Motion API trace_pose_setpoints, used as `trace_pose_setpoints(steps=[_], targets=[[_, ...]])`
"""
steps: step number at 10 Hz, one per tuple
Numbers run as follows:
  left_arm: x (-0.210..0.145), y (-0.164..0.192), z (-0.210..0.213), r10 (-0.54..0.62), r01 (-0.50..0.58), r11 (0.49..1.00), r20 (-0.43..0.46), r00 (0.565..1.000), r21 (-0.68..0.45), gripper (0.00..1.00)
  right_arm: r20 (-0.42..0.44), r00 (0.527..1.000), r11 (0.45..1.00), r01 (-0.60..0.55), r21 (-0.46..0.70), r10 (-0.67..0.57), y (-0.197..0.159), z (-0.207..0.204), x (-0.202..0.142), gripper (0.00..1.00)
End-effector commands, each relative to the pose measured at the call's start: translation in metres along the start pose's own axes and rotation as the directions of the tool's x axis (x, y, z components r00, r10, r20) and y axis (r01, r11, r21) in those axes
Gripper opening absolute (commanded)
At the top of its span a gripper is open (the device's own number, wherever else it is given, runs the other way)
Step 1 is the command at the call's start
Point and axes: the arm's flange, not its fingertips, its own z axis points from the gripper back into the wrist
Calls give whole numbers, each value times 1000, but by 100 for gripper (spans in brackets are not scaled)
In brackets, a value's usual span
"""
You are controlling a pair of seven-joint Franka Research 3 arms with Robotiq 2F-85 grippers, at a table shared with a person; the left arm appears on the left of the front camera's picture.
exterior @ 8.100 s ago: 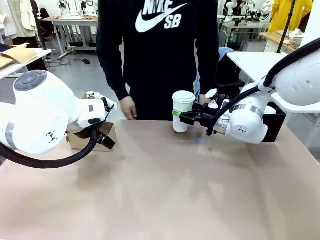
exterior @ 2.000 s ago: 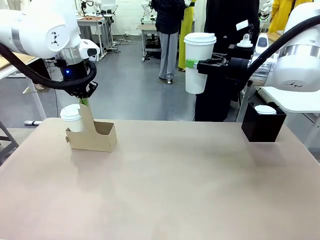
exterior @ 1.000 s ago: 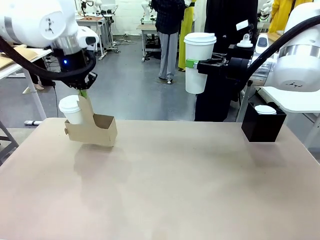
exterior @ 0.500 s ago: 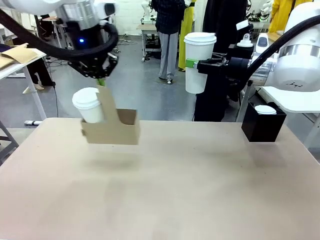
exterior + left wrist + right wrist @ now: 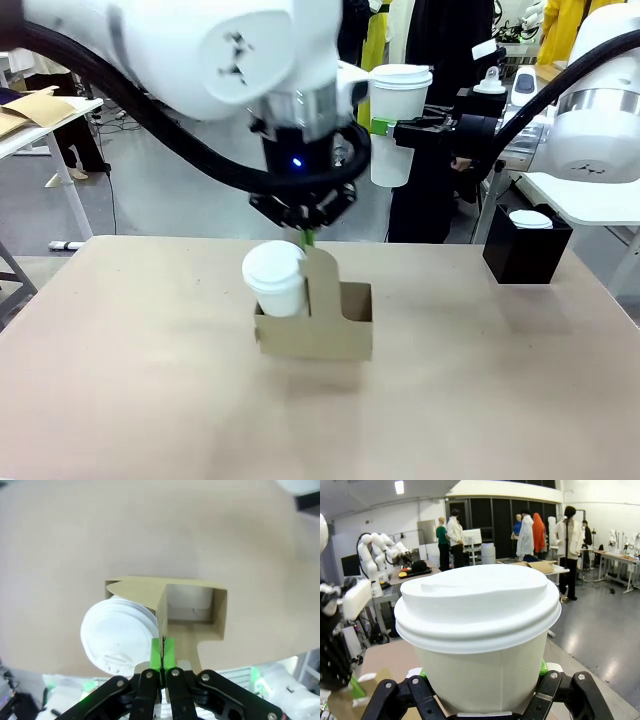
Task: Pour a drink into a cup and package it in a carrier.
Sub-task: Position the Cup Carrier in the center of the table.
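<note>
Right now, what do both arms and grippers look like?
Left arm: glossy white rounded shells, small black logo, blue light at the wrist, thick black left cable. Right arm: white with a grey band, black right cable. Left gripper and right gripper: black linked fingers, visible screws, green pads.

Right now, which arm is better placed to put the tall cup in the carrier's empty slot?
Right. The right jaws grip the cup, held high. The left jaws are busy pinching the carrier by its handle panel; the slot beside the smaller cup is empty.
</note>
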Motion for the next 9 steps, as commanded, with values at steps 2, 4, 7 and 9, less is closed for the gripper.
trace_pose_setpoints(steps=[2,4,7,9], targets=[[2,-22,-25,-2,2,1000,-3,1000,10,2,1,1000,1000,-20,-4,20,1,-2,4,80],[-4,-29,-40,-5,5,1000,-21,1000,16,2,1,1000,1000,-20,-4,20,1,-2,4,80],[-11,-38,-56,-18,21,998,-41,999,66,2,1,1000,1000,-20,-4,20,1,-2,4,80],[-11,-40,-55,-77,85,993,-90,993,81,2,1,1000,1000,-20,-4,20,1,-2,4,80]])
